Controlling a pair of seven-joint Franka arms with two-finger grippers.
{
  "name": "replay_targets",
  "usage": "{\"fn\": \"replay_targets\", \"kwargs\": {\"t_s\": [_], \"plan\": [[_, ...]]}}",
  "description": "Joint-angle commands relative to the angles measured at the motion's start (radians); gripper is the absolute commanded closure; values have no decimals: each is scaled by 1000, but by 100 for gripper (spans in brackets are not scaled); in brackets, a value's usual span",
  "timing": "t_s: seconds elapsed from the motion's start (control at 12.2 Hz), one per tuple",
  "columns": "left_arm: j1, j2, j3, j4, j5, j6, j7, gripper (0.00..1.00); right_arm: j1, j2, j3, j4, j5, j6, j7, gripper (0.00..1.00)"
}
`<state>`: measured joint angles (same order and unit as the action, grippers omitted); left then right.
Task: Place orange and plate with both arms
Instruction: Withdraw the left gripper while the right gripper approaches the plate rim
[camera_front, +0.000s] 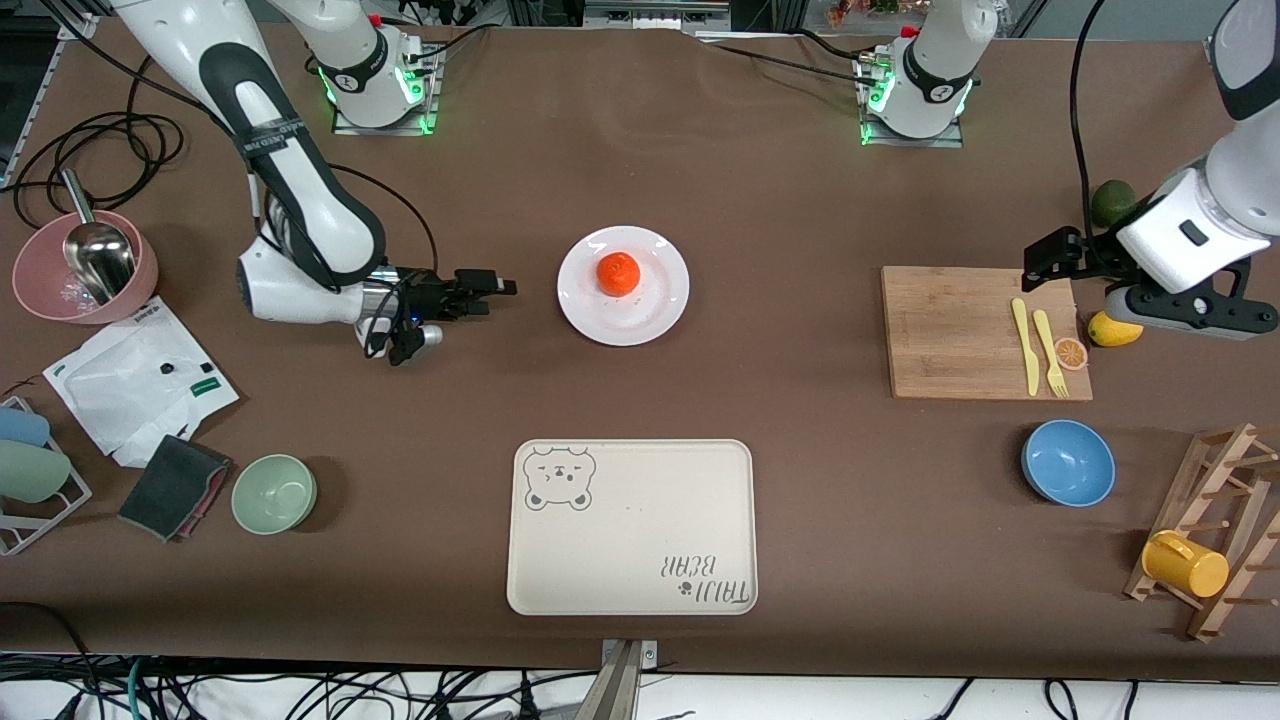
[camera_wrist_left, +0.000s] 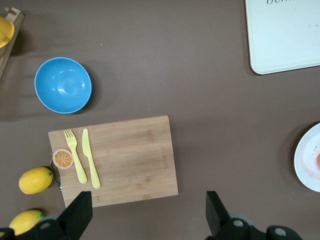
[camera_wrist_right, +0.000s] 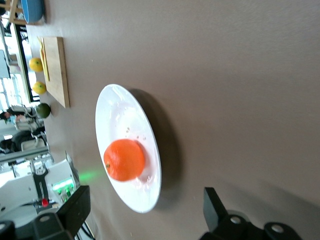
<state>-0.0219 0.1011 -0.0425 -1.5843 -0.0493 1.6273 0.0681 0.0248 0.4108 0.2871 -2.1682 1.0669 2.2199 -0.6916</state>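
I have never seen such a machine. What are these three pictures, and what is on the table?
You see two white robot arms at a brown table. One picture looks down from across the table; the other two come from cameras on each arm's wrist. The orange sits on the white plate in the middle. The right claw is open, low beside the plate, holding nothing. The left claw is open over the wooden cutting board, also holding nothing. Nearer the front camera lies a cream bear tray. On the board lie a yellow fork and knife.
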Motion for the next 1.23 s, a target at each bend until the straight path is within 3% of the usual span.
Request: {"fn": "replay_targets", "kwargs": {"t_s": [0.0, 0.25, 0.58, 0.74, 0.9, 1.15], "plan": [[-21, -104, 18, -155, -23, 95, 19, 0, 42, 29, 23, -12, 94, 84, -34, 0], [-21, -104, -2, -158, 24, 126, 9, 0, 110, 57, 38, -10, 258, 148, -141, 0], [11, -138, -74, -181, 63, 118, -34, 0, 121, 57, 40, -28, 277, 170, -190, 0], [11, -141, -108, -180, 101, 114, -24, 0, 127, 59, 40, -48, 329, 175, -239, 0], [13, -135, -97, -172, 101, 100, 7, 0, 136, 63, 40, -59, 379, 176, -281, 2], [31, -116, -83, -154, 91, 98, 64, 0, 159, 63, 41, -70, 404, 202, -287, 20]]}}
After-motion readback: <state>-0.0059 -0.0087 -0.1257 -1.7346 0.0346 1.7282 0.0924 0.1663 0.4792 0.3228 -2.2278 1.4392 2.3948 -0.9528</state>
